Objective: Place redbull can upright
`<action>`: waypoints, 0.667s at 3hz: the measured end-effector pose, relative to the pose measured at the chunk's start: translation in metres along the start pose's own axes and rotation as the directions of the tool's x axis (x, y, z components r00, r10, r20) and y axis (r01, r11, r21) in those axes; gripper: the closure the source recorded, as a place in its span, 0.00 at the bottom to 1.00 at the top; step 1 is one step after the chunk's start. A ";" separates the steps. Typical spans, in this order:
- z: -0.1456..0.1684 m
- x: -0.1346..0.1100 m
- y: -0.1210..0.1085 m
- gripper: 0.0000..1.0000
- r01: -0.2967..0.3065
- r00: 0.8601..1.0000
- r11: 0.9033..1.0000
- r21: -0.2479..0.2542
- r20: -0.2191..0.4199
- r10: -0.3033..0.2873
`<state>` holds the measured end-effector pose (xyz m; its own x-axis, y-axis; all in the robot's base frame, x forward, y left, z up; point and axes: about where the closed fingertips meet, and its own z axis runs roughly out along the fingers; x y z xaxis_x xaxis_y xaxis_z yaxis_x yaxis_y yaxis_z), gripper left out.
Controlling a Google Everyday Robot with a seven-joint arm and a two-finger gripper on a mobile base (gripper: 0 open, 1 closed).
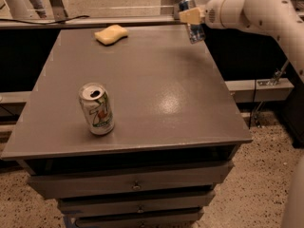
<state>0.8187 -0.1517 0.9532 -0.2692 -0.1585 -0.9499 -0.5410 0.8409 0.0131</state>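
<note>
The claw (190, 16) is hanging over the far right corner of the surface (156, 75), and it is gripping the can (194, 31) across the middle of its body, fingers closed onto the sides. The can is sitting in the air, clear of the surface, and leaning a little off vertical, with its top end poking out above the fingers and its base below them.

The can is looking like thin, smooth metal: probably light, slippery under the pads, and likely to dent if it is being squeezed hard. Its slim, tall shape is making it tippy, so the base needs to be meeting the surface flat. The mid-body hold is seeming right, as it is leaving the base free for setting down.

Whether the can is holding any drink is not showing. The 7UP can (96, 109) is standing upright near the front left, well apart from the claw; its top is looking opened, but nothing inside is showing. A sponge (111, 34) is lying at the far edge. The drawers (135, 184) below are sitting shut.
</note>
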 end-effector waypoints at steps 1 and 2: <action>-0.017 0.019 -0.007 1.00 -0.049 0.995 0.998 -0.042 0.080 0.053; -0.035 0.037 -0.020 1.00 -0.104 0.976 0.989 -0.102 0.178 0.122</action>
<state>0.7918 -0.1925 0.9287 -0.1868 0.0396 -0.9816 -0.5885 0.7956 0.1441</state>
